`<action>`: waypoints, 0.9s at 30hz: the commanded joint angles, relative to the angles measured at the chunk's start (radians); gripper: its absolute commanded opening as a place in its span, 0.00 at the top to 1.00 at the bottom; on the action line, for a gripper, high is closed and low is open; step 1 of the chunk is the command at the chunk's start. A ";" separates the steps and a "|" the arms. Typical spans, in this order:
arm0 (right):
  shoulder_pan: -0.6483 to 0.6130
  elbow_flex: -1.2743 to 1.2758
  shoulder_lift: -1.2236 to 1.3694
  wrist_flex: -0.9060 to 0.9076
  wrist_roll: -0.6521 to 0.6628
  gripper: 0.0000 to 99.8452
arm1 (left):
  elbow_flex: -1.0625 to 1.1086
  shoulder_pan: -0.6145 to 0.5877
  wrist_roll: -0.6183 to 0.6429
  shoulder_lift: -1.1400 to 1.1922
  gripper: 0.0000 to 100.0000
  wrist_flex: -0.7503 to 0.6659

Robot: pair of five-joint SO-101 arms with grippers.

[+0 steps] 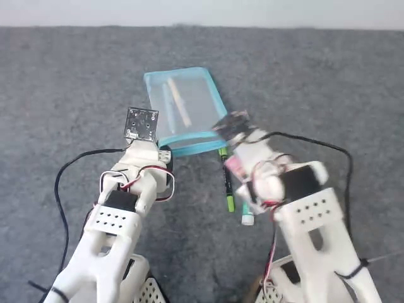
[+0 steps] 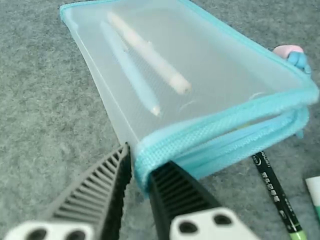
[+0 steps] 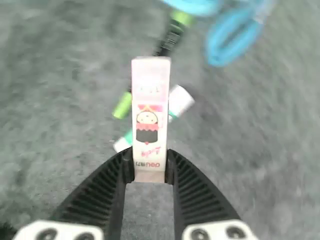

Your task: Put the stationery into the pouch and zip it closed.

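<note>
Pens (image 2: 145, 60) inside pouch (image 2: 225, 70); marker (image 2: 276, 194) beside.

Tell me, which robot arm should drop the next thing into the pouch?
Probably right. The right end effector grips the eraser, ready to drop in, while the left end effector pinches the pouch by its zipper edge, apparently steadying it.

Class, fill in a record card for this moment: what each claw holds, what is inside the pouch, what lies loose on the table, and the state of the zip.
Left claw: shut on the zip edge of the pouch, at a corner of its mouth
Right claw: shut on a pink and white eraser
Inside pouch: cream pen, pale blue pen
Loose on grey table: green and black pen, white and teal item, both by the pouch mouth
Zip: looks open
</note>
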 commanded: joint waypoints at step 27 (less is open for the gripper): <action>-0.056 -1.013 0.963 0.196 -0.307 0.99 | -0.008 0.005 -0.058 -0.009 0.99 -0.002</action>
